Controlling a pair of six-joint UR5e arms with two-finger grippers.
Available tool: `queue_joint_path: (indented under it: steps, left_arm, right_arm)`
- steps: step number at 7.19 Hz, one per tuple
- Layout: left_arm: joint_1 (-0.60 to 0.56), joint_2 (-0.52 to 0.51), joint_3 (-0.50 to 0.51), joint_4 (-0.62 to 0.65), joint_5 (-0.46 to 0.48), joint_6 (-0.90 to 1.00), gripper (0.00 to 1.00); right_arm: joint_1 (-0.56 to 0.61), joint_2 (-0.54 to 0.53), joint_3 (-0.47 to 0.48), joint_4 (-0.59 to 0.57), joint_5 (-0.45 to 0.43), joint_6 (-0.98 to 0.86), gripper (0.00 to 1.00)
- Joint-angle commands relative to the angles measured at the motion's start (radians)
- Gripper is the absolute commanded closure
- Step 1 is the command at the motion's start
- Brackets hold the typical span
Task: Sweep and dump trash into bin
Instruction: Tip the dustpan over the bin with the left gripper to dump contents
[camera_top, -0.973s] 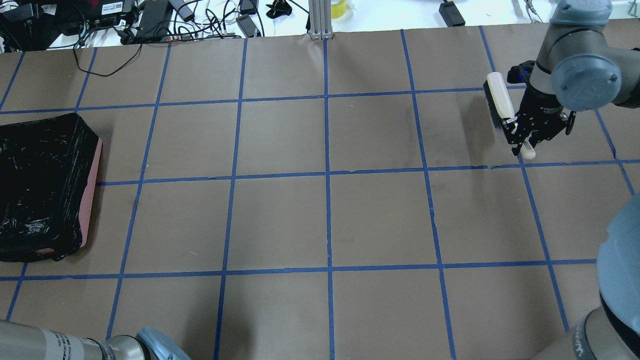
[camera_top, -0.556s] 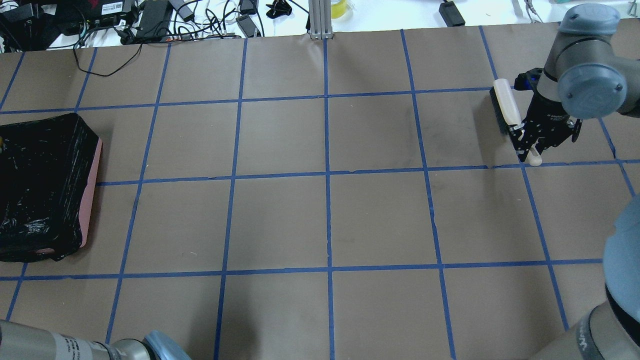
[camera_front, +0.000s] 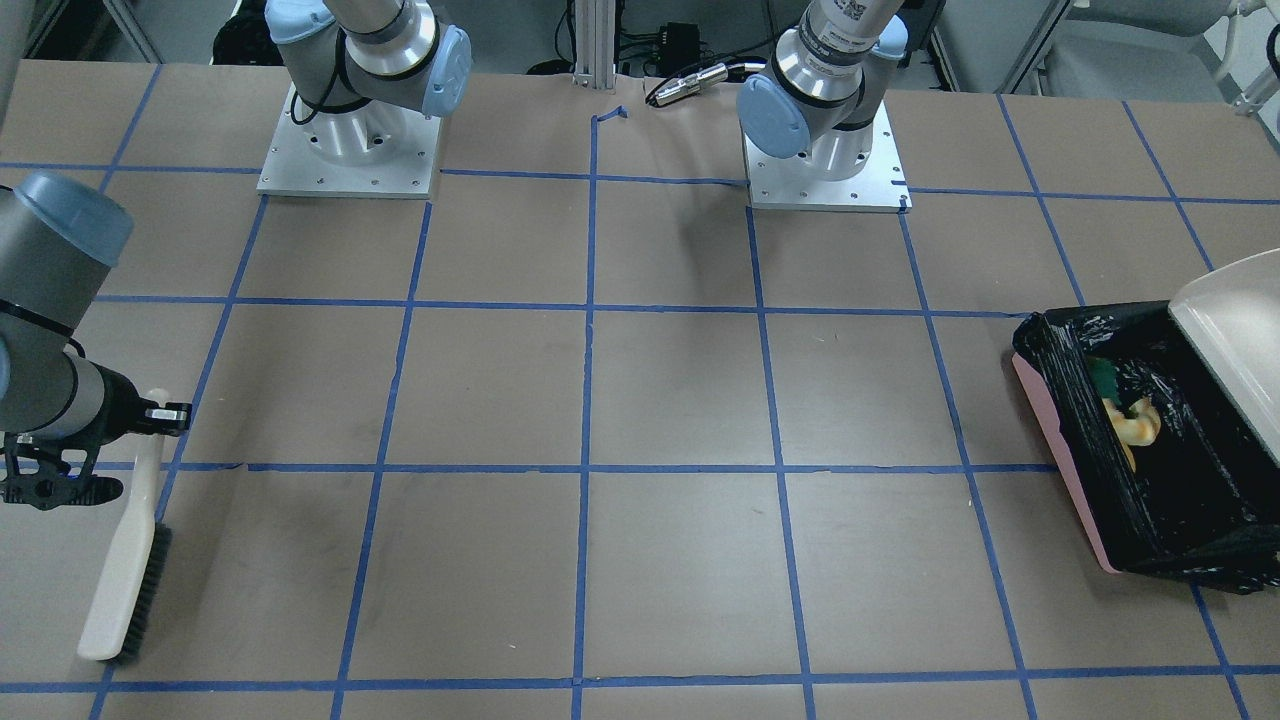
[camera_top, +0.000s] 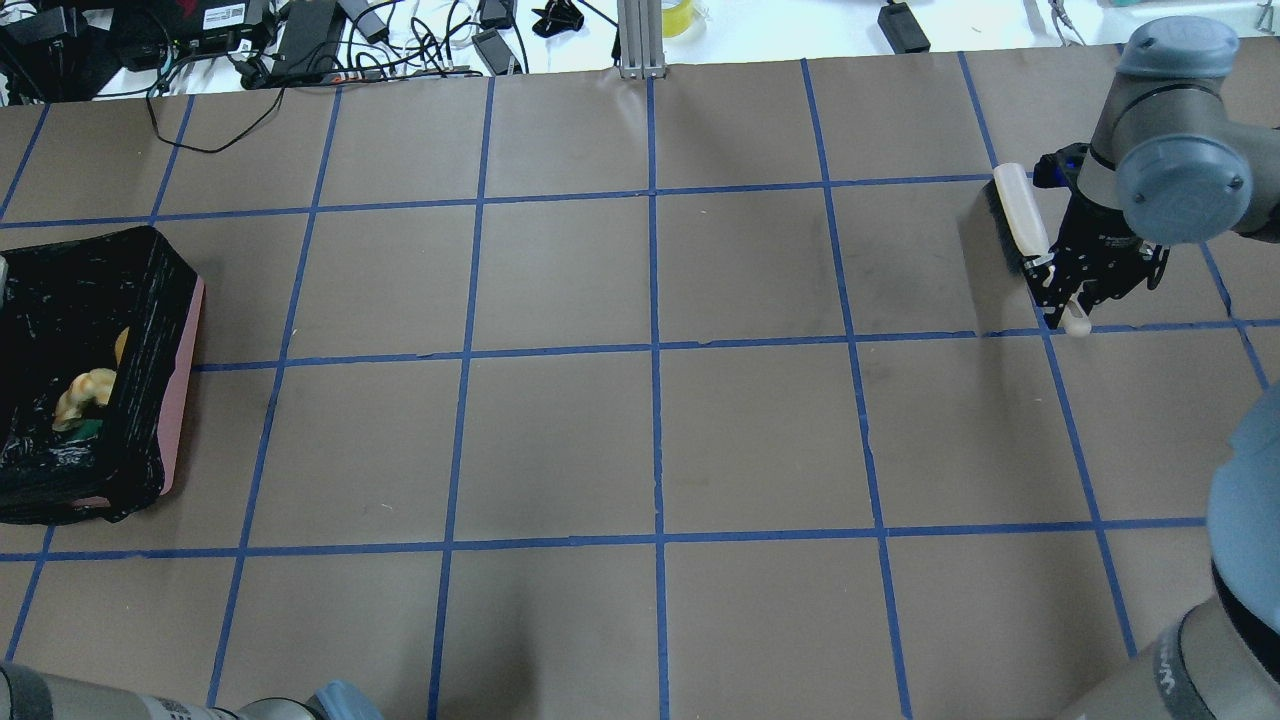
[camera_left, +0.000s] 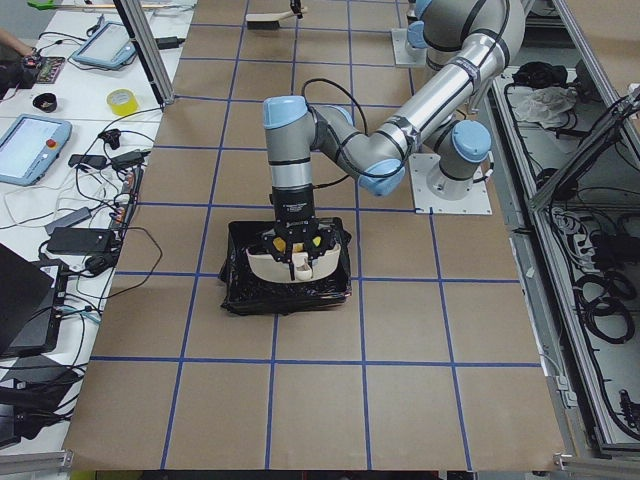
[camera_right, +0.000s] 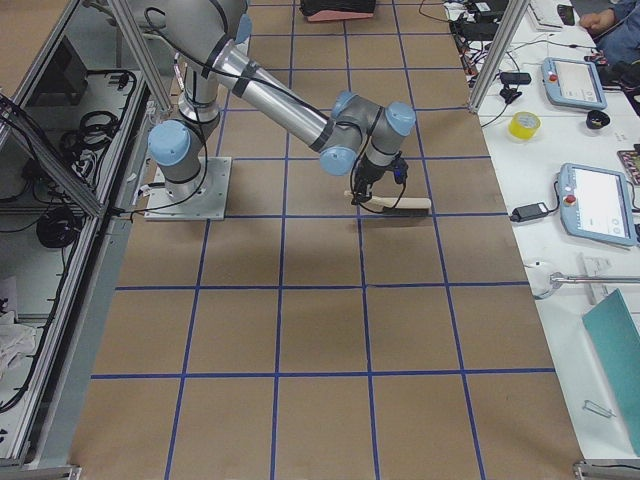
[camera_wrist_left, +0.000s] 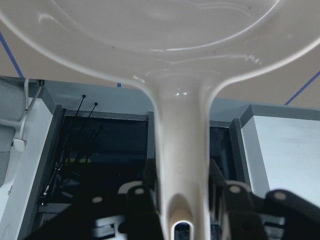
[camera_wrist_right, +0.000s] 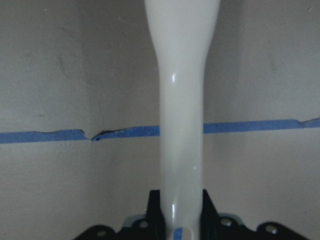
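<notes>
L jaws clenched on dustpan (camera_wrist_left: 181, 150) handle, R jaws on brush (camera_wrist_right: 181, 125) handle. Trash (camera_top: 85, 392) lies in bin (camera_top: 186, 370) just below L jaws, well apart from R jaws. Pieces look light, roll-prone; pan stiff, slick: hold by handle

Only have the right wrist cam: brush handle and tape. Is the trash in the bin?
Observer: Yes. The overhead view shows the trash lying inside the bin.
Operator: Where's the dustpan?
Observer: In the left-side view, the left claw holds the dustpan over the bin.
Operator: Where's my brush relative to the bin?
Observer: The front view puts the brush at the opposite end of the table from the bin.
</notes>
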Motion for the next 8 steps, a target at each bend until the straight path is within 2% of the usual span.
queue_joint_path:
  steps: [1, 2, 3, 5, 7, 8]
  left_arm:
    - [-0.034, 0.013, -0.014, 0.032, 0.024, 0.006, 0.88]
    - [-0.031, 0.015, 0.003, 0.02, 0.006, 0.012, 0.9]
    - [-0.032, 0.027, 0.014, -0.065, -0.087, 0.024, 0.91]
    - [-0.032, 0.047, 0.043, -0.196, -0.288, 0.024, 0.92]
    - [-0.026, 0.067, 0.045, -0.338, -0.542, 0.023, 0.94]
    - [-0.037, 0.07, 0.043, -0.38, -0.562, 0.017, 0.94]
  right_arm:
    - [0.0, 0.006, 0.0, -0.004, -0.001, 0.001, 0.47]
    - [0.0, 0.011, 0.0, -0.005, -0.001, 0.001, 0.36]
    - [0.0, 0.012, 0.0, -0.005, -0.001, -0.001, 0.29]
    - [0.0, 0.012, 0.0, -0.005, -0.001, -0.001, 0.2]
    - [0.0, -0.003, -0.02, 0.004, -0.001, 0.013, 0.08]
    - [0.011, -0.058, -0.041, 0.016, 0.012, 0.015, 0.0]
